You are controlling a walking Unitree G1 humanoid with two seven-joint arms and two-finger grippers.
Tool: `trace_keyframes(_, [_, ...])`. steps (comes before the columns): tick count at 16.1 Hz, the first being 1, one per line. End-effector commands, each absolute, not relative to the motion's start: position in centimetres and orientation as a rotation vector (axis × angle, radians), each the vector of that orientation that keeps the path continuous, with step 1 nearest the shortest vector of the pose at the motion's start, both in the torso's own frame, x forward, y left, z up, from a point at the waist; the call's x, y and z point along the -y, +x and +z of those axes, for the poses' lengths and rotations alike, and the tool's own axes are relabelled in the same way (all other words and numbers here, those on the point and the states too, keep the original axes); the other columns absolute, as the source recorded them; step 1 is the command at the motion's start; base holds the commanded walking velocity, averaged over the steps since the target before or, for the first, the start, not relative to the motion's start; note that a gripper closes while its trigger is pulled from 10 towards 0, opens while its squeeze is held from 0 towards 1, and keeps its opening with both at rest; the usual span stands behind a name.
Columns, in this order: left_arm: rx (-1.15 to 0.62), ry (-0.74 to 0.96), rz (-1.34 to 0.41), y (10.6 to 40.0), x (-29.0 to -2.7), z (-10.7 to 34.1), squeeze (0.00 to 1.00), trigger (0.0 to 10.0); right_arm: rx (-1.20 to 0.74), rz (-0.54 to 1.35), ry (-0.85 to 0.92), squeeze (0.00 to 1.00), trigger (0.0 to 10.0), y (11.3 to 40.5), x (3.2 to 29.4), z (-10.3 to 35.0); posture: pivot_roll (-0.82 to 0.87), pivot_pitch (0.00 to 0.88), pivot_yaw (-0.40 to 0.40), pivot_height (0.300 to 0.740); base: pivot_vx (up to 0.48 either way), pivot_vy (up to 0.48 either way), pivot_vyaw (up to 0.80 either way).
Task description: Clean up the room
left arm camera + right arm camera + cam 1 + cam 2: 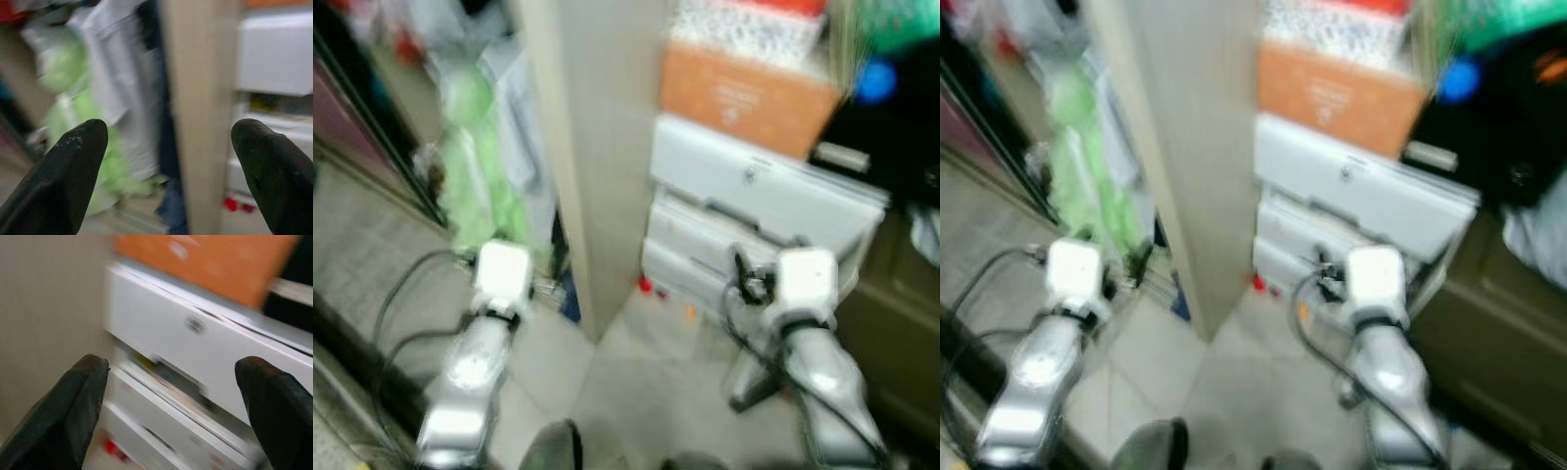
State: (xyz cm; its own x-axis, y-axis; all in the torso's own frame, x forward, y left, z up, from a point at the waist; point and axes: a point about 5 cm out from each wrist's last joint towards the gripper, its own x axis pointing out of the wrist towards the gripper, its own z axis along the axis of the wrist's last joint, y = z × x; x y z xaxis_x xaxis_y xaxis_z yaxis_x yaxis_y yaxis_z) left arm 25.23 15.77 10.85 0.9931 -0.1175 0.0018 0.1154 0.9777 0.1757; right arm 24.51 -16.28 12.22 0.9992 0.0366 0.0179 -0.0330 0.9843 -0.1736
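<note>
Before the robot, on a pale tiled floor (646, 382), stands a tall beige panel (592, 147), the edge of a cupboard or partition, with a white drawer unit (754, 196) just to its right. The drawer unit has several drawers, the lower ones pulled slightly out, and an orange cardboard box (744, 98) sits on top of it with a patterned white box (744, 24) above that. Left of the panel hang or lean light green and whitish clothes, all blurred. Small red bits (646, 286) lie on the floor at the foot of the drawer unit, near the panel. Dark clothing and a blue round object (876, 80) sit to the far right.

Both arms reach forward at about the same height. The left gripper (168, 142) points at the panel's edge and the green clothes, its fingers (73, 161) spread wide and empty. The right gripper (171, 382) faces the drawer fronts, its fingers (78, 396) also parted with nothing between them. Black cables (401, 294) trail along each arm.
</note>
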Motion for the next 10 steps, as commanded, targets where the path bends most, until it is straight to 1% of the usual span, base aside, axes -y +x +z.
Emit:
trace_keyframes(1, [0.024,0.171,-0.124,25.31,-15.28,11.15,0.0,10.0,0.001,0.012,-0.191,0.0,10.0,24.31,17.12,11.83,-0.05,0.12,-0.021,0.74,0.0,0.0,0.46])
trace_keyframes(3, [0.023,0.173,-0.127,25.36,-15.17,11.16,0.0,10.0,0.004,0.015,-0.187,0.0,10.0,24.49,17.1,11.85,-0.05,0.116,-0.02,0.74,0.0,0.0,0.46])
trace_keyframes(6, [0.021,0.147,-0.146,25.42,-15.05,11.18,0.0,10.0,0.006,0.016,-0.165,0.0,10.0,24.55,16.98,11.89,-0.05,0.115,-0.018,0.74,0.0,0.0,0.0])
trace_keyframes(10, [0.02,0.148,-0.145,25.45,-15.03,11.21,0.0,10.0,0.007,0.026,-0.164,0.0,10.0,24.35,16.79,11.79,-0.05,0.119,-0.017,0.74,0.0,-0.332,0.0])
